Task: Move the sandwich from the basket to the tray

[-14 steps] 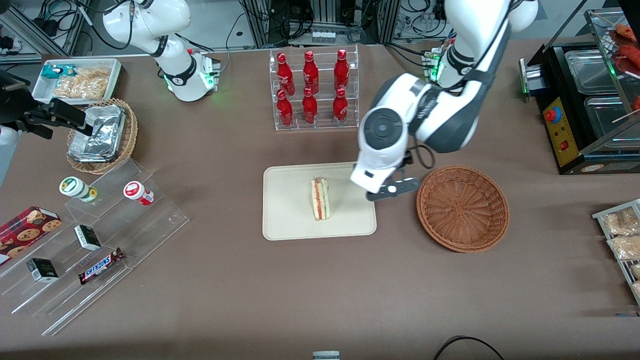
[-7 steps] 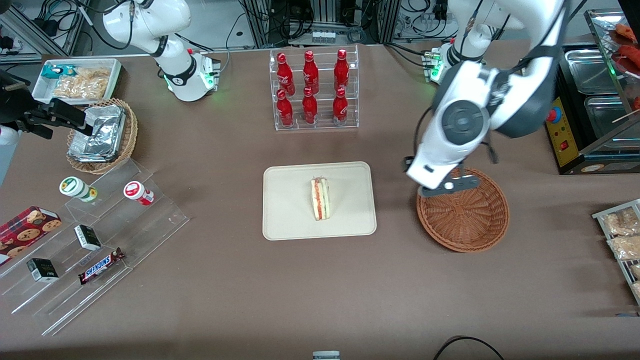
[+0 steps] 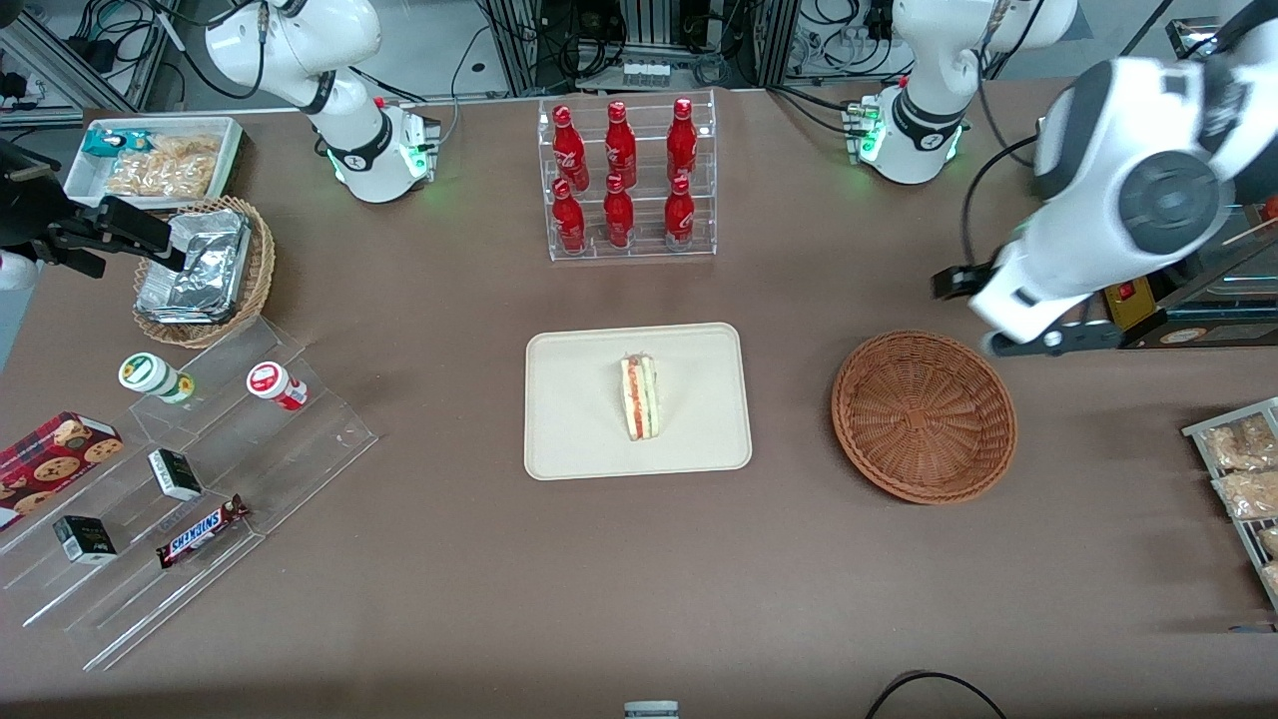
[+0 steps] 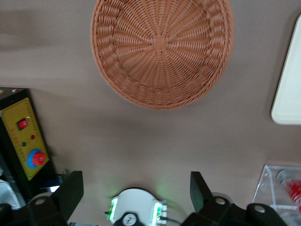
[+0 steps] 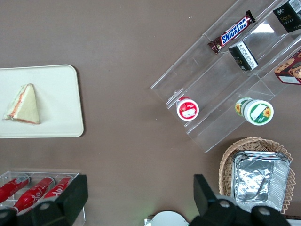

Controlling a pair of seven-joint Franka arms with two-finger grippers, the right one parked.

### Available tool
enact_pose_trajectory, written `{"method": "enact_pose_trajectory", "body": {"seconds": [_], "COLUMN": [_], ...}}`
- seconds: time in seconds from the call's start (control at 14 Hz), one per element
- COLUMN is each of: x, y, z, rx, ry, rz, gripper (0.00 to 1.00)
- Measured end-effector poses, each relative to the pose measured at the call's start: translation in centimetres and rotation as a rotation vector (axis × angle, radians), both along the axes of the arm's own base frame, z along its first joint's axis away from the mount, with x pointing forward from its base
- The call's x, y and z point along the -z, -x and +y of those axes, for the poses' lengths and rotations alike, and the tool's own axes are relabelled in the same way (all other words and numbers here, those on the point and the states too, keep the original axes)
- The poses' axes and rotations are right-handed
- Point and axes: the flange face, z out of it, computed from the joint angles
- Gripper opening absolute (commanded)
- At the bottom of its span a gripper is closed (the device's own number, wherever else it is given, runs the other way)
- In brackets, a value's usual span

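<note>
The sandwich (image 3: 639,397), a pale wedge with red, orange and green layers, stands on the cream tray (image 3: 579,429); the right wrist view also shows the sandwich (image 5: 23,104) on the tray (image 5: 59,89). The reddish-brown wicker basket (image 3: 924,414) beside the tray holds nothing, and the same bare basket (image 4: 160,47) fills the left wrist view. My gripper (image 3: 1043,340) hovers above the table just off the basket's rim, farther from the front camera and toward the working arm's end. The gripper (image 4: 135,189) is open with only bare table between its fingers.
A black machine with a yellow panel (image 3: 1123,265) stands right by my gripper. A rack of red bottles (image 3: 624,180) stands farther back than the tray. Snack bags (image 3: 1238,469) lie at the working arm's end; a foil-packet basket (image 3: 205,270) and acrylic steps (image 3: 190,479) lie toward the parked arm's.
My arm swung from the tray's edge, across the basket, toward the working arm's end of the table. The sandwich stayed on the tray.
</note>
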Motion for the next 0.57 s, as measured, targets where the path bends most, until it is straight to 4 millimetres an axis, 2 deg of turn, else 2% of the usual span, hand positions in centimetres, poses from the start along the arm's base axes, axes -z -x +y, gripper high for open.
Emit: {"method": "enact_pose_trajectory", "body": {"seconds": [0.21,0.43,0.57], "x": [-1.6,-2.8,-3.9], "y": [0.7,0.6,0.4], "z": [1.7,2.9,4.8], "rx": [0.047,0.071,0.083], "ry": [0.023,0.037,0.053], "rz": [0.006,-0.013,-0.030], "gripper": [1.00,1.00,1.00]}}
